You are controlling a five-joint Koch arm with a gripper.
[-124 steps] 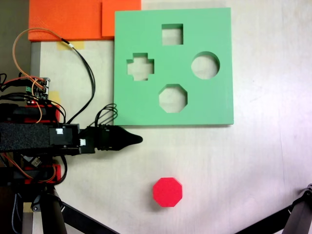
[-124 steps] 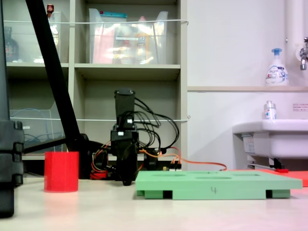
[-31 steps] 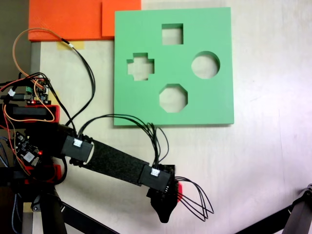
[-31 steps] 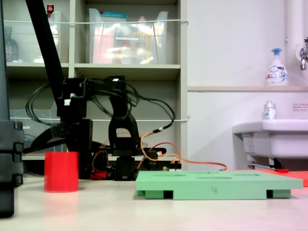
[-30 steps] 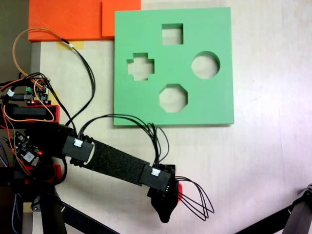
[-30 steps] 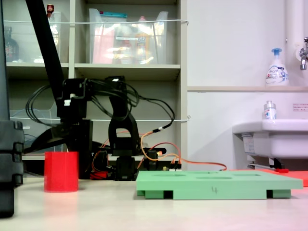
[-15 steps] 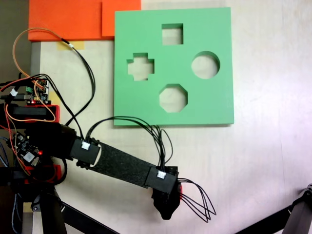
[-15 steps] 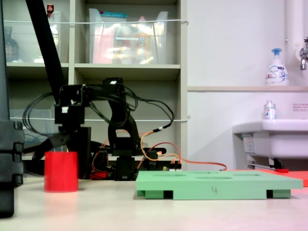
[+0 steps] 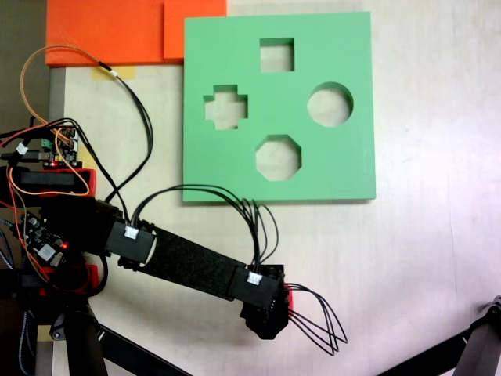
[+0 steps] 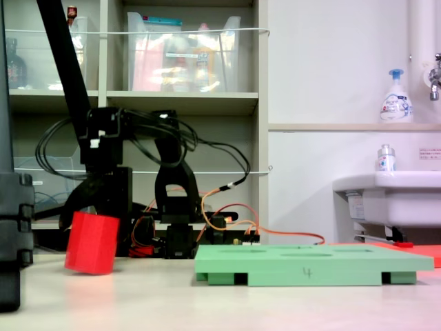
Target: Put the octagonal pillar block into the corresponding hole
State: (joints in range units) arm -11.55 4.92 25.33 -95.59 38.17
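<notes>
The octagonal pillar block [image 10: 91, 243] is being pinched, tilted and partly lifted, by the gripper [image 10: 89, 207], at six o'clock from the corresponding hole [image 9: 278, 157].

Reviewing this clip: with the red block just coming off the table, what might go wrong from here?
The octagonal pillar block hangs tilted in the gripper, so it may slip out or reach the octagonal hole skewed and jam on the green board. Carried low, it may also catch the board's near edge.

Arm [image 9: 188, 266] stretched out low over table, wrist bent down, jaws clamped on red block [image 10: 91, 243].
</notes>
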